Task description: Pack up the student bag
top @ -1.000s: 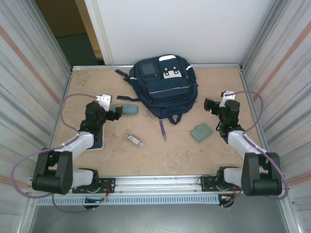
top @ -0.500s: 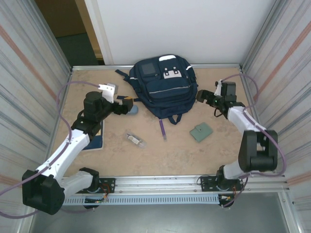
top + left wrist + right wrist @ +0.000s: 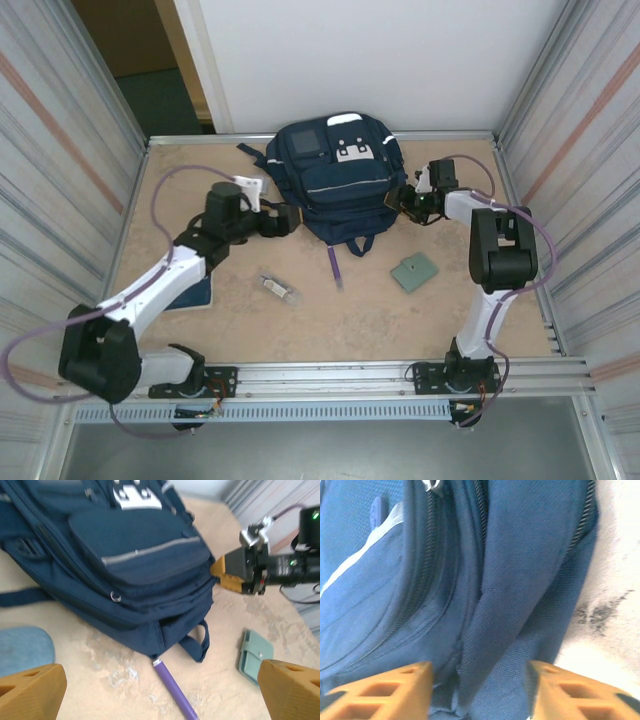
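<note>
Top view: student bag (image 3: 340, 185) lies lengthwise away from the bases, between the grippers; right gripper (image 3: 405, 200) touches its side (nearer), left gripper (image 3: 288, 222) is just beside the opposite side.
Left wrist: jaws wide, empty; bag ahead.
Right wrist: jaws partly open astride bag fabric; cannot tell whether they grip it.

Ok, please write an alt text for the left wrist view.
A navy student bag lies on a tan table, the right claw at its side. A purple pen and a green wallet lie near it.
</note>
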`<state>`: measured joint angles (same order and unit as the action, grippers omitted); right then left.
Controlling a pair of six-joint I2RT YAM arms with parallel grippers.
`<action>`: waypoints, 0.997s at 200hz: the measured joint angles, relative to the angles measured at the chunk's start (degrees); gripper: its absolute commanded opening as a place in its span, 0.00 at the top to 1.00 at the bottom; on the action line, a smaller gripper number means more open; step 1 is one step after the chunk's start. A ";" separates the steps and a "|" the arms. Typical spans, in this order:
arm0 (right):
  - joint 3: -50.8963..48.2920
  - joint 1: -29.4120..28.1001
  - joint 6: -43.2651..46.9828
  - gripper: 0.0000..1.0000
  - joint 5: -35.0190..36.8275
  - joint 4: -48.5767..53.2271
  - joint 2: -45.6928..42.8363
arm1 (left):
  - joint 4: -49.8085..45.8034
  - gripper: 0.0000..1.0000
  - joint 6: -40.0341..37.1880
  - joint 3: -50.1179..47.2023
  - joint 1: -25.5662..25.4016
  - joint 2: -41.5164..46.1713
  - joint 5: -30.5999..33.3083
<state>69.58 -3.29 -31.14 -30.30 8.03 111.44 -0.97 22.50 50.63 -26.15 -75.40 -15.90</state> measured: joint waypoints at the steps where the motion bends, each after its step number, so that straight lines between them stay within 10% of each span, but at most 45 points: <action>1: 0.02 0.00 0.09 0.79 -0.09 0.00 0.04 | -0.09 0.01 0.04 0.07 -0.13 -0.28 0.13; 16: 0.17 -0.02 -1.29 1.00 -1.27 -0.94 0.31 | -1.07 0.01 0.52 2.23 -2.43 -4.90 2.19; 133: -19.54 -0.55 -9.35 1.00 3.96 -5.03 -30.01 | -7.80 0.01 -0.26 32.48 -6.67 -41.22 6.58; 199: -23.34 -16.11 -10.69 1.00 13.18 -3.89 -32.24 | -9.99 0.01 -2.36 44.15 -5.05 -46.86 8.46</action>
<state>46.24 -19.40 -41.82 -17.12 4.14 79.20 -10.96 20.14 94.78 -31.20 -122.26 -7.44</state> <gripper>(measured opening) 0.046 0.986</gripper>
